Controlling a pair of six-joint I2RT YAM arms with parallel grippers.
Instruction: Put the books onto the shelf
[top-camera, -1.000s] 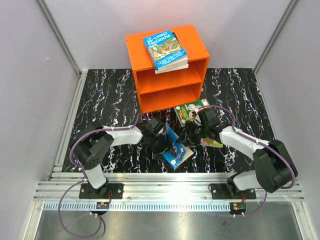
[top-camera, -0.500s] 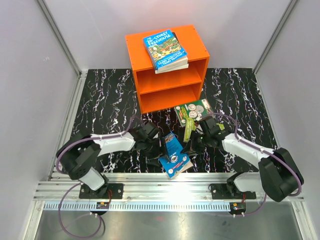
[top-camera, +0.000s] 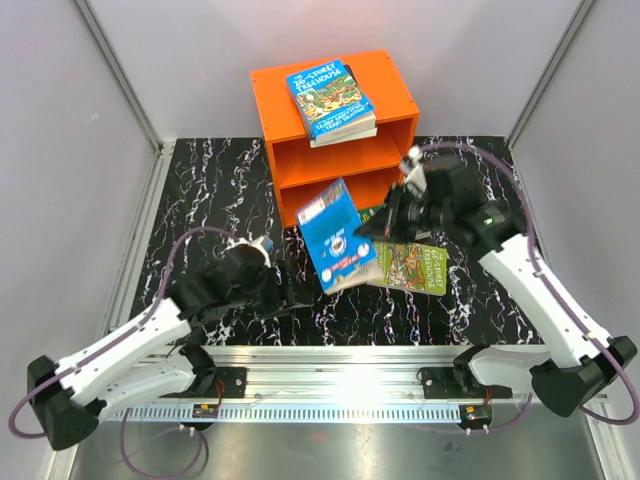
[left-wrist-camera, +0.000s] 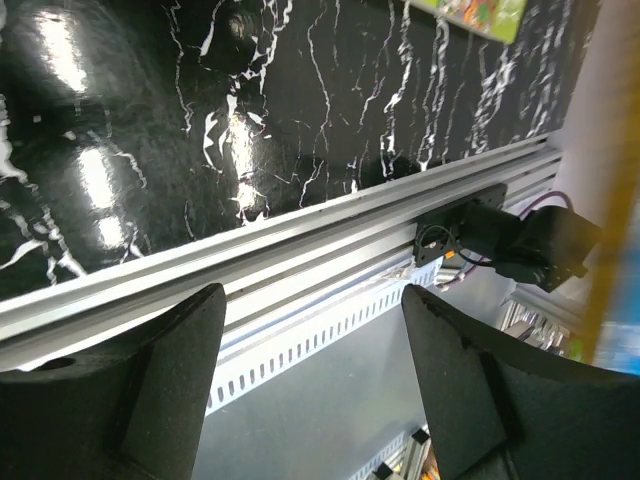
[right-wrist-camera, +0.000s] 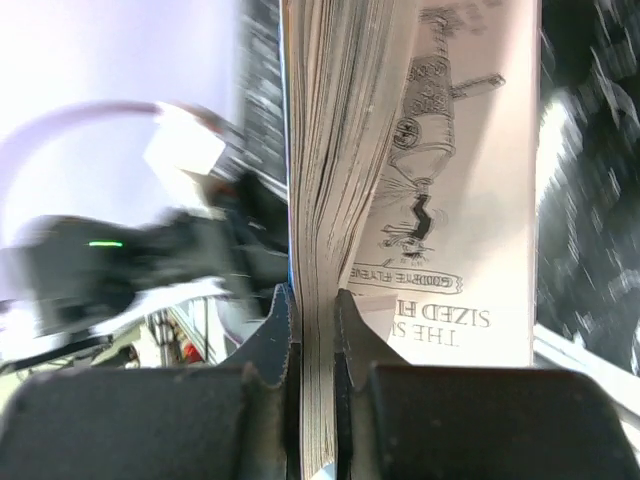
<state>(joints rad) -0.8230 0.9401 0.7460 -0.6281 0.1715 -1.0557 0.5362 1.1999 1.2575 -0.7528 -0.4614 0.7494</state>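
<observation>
The right gripper (right-wrist-camera: 312, 300) is clenched on the edge of the blue Treehouse book (top-camera: 336, 236), holding it aloft just in front of the orange shelf (top-camera: 275, 95), probably for slotting in, while the left gripper (left-wrist-camera: 312, 300) hangs released and empty at the near left, clear of its path.

I look down on a black tabletop (top-camera: 210, 190) veined with white. Along its near edge run ribbed aluminium rails (top-camera: 340, 358), and nearer still lie a white slotted strip (top-camera: 340, 411) and a dull metal sheet (top-camera: 330, 450). Pale walls (top-camera: 60, 200) rise on its left, far and right sides, with slanting metal posts (top-camera: 115, 70) at its far corners.
</observation>
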